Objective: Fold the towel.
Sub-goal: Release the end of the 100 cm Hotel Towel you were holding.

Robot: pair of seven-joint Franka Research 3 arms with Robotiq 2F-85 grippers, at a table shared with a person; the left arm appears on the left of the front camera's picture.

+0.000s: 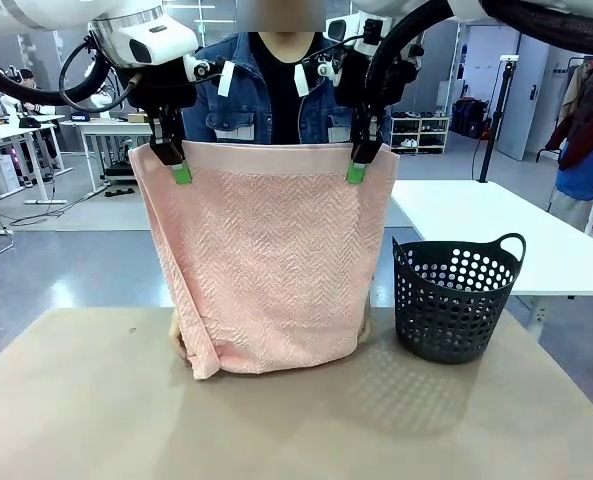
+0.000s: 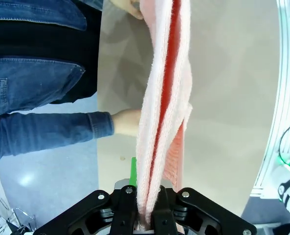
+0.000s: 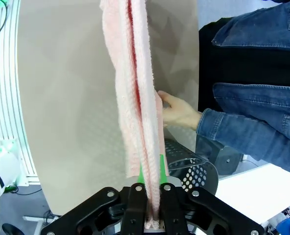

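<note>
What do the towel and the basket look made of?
The towel: soft terry cloth, probably cotton; herringbone weave, fuzzy looped pile at its edges. The basket: seemingly rigid dark plastic, matte; moulded round holes and loop handles.

**Camera set-up: one fixed, two on the wrists**

Front view: fixed on the robot's side, between the arms. Faces across the table (image 1: 86,400) and slightly down, toward the person (image 1: 276,95) at the far edge. Middle distance; towel (image 1: 266,270) centre frame, basket (image 1: 454,300) to its right.

Left wrist view: sits above the left gripper (image 2: 147,196), looking straight down the fingers at the tabletop. Very close to the towel's top edge. Rolled: the person's sleeve (image 2: 47,132) lies sideways at picture left.

Right wrist view: same over the right gripper (image 3: 151,188), person at picture right.

Shared: towel, tabletop and person in all three; basket in front and right wrist views.
</note>
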